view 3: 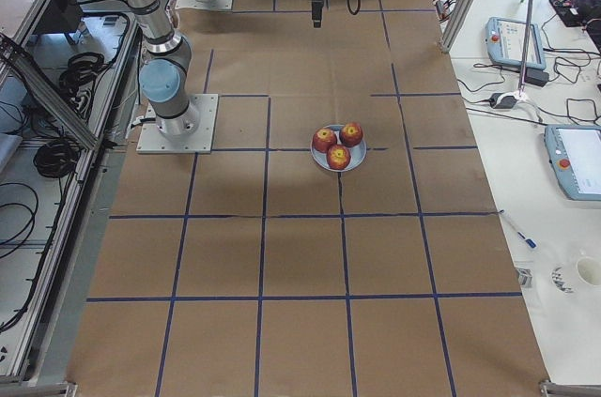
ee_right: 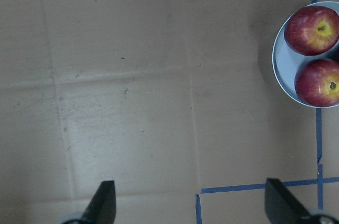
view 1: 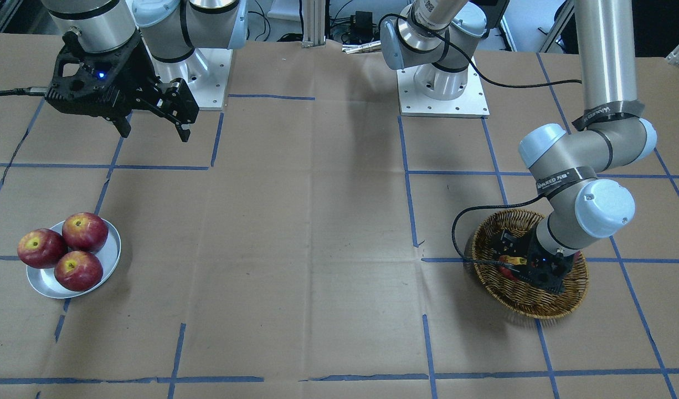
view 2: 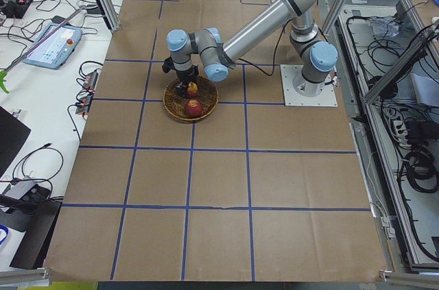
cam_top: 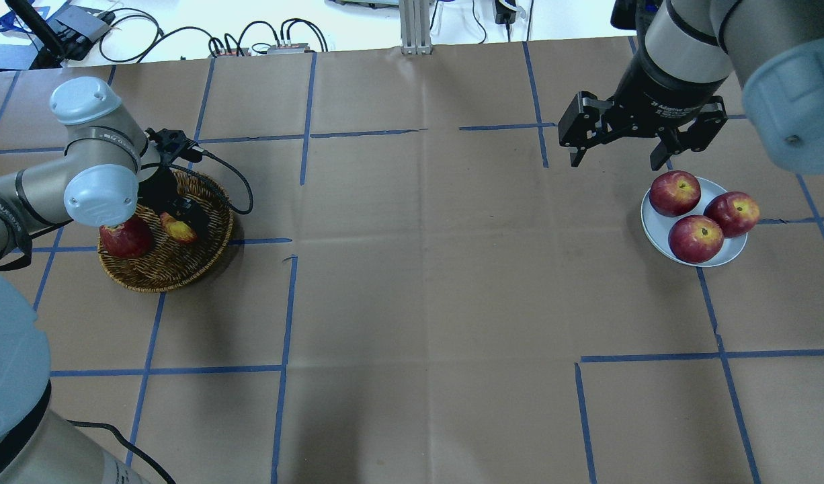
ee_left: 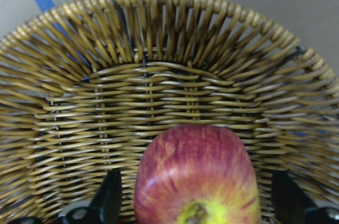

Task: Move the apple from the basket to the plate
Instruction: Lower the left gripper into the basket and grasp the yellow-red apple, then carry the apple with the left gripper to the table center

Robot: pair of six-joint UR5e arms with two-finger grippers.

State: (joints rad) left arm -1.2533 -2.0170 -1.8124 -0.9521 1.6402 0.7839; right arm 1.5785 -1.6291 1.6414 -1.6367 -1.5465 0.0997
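Observation:
The pinkish-red apple (ee_left: 196, 176) with a yellow stem patch lies in the wicker basket (ee_left: 159, 49) at the robot's left, and shows in the overhead view (cam_top: 178, 228). My left gripper (ee_left: 198, 200) is down in the basket (cam_top: 163, 282). It is open, with a finger on each side of the apple and a small gap at both. My right gripper (cam_top: 615, 163) is open and empty, above the table just behind the silver plate (cam_top: 654, 216). The plate (view 1: 110, 249) holds three red apples.
A darker red apple (cam_top: 125, 238) lies in the basket beside the left wrist. The left arm's cable (cam_top: 237, 181) loops over the basket's rim. Blue tape lines cross the brown paper table cover (cam_top: 419, 269).

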